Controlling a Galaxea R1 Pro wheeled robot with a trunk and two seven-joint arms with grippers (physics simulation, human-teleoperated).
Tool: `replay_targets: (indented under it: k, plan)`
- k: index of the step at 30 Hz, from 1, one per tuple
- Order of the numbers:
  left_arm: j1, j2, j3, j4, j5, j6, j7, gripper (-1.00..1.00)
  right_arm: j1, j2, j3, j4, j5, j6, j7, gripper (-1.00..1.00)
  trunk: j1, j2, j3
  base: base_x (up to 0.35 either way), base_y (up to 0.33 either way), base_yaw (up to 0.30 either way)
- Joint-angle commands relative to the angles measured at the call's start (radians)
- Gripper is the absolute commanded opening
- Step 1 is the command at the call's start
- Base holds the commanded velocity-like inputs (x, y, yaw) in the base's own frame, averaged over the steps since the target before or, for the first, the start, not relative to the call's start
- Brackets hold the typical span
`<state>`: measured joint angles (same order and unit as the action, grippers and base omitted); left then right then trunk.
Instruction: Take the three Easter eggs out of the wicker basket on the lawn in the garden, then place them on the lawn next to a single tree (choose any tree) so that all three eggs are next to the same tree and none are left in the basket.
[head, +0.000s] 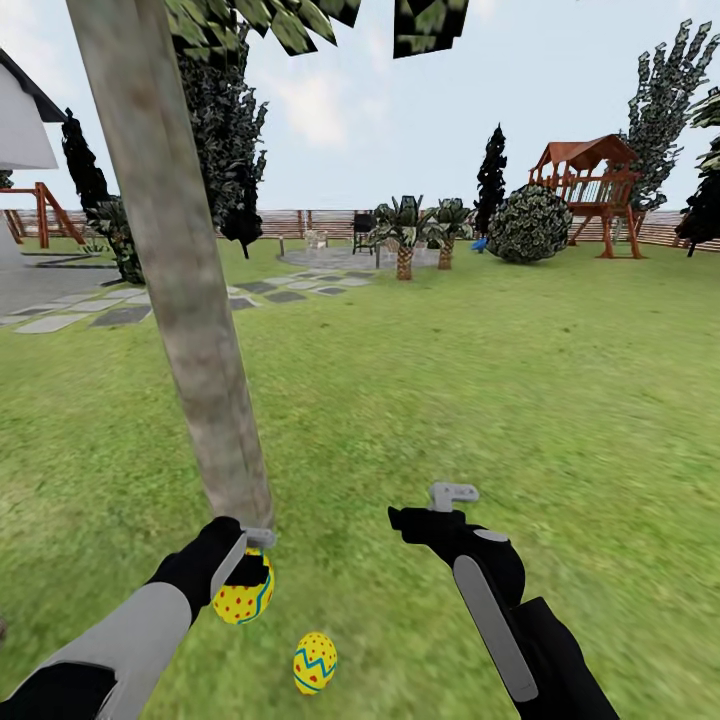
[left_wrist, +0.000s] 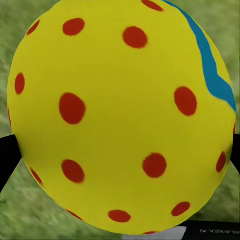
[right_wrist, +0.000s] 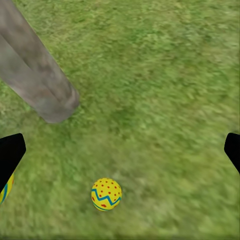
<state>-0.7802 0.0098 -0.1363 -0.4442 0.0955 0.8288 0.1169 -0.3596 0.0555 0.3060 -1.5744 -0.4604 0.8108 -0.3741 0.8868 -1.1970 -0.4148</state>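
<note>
- left gripper, lower left of the head view, clenched on an easter egg beside the tree base.
- right gripper, lower centre, spread wide, holding nothing.
- second egg lay on the lawn, bottom centre.

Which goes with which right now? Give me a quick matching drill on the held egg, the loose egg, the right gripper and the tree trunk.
Things:
1. egg with the left gripper
2. egg on the lawn
3. right gripper
4. tree trunk

States:
A. leaning, rooted in the grass just beyond the left gripper
B. open, carrying nothing
C. lying free on the grass, near the trunk's base
D. clamped between dark fingers, off the ground

Pairs: 1-D, 2-C, 3-B, 4-A
</note>
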Motion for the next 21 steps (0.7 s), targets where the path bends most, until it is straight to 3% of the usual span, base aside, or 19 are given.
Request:
replay_targets:
  k: [1,21]
  plan:
    - [-0.001,0.002,-0.008,0.000,0.009,0.004,0.008,-1.00,-0.001,0.000,0.001,-0.001,-0.012,0.002,-0.011,1.00,0.004,-0.008,-0.004,0.000,0.000,0.000]
    - [0.000,0.005,-0.010,0.001,0.012,-0.011,0.007,-1.00,-0.002,0.002,0.000,-0.001,-0.014,0.002,-0.010,1.00,0.081,-0.148,-0.067,0.000,0.000,0.000]
